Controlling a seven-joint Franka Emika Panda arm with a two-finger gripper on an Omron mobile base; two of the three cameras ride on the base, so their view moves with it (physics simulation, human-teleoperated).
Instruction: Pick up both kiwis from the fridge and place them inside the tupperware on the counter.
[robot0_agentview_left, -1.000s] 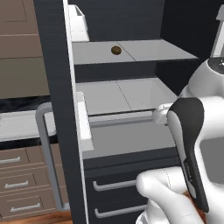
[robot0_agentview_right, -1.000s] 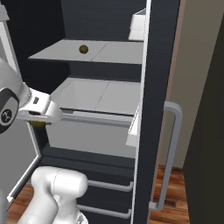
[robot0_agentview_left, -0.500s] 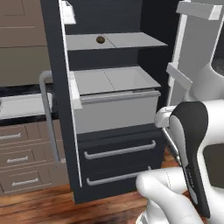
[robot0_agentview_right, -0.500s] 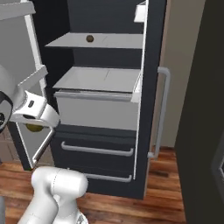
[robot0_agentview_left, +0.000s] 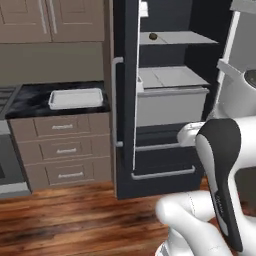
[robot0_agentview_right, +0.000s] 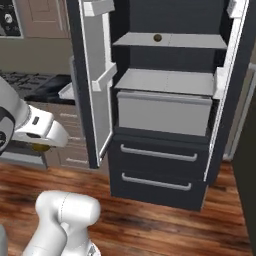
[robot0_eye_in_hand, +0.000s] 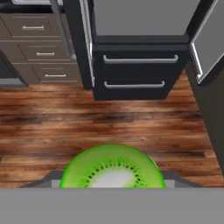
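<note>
Green kiwi (robot0_eye_in_hand: 112, 168) gripped in claw (robot0_agentview_right: 41, 146); brown kiwi (robot0_agentview_right: 157, 37) on fridge (robot0_agentview_right: 170, 100) shelf; tupperware (robot0_agentview_left: 76, 98) on counter (robot0_agentview_left: 30, 102) holds nothing.

A black fridge (robot0_agentview_right: 165, 175) with pale grey shelves, white door bins and grey bar handles. On its top shelf, a dull brown kiwi (robot0_agentview_right: 157, 37). A second kiwi (robot0_eye_in_hand: 111, 168) shows a bright green cut face with a pale centre ringed by tiny black seeds. A white tupperware (robot0_agentview_left: 76, 98) sits on a black counter (robot0_agentview_left: 30, 102) veined in white. Tan-brown drawers (robot0_agentview_left: 62, 150) carry silver handles. The floor (robot0_eye_in_hand: 109, 118) is reddish-brown wood with dark streaks.
</note>
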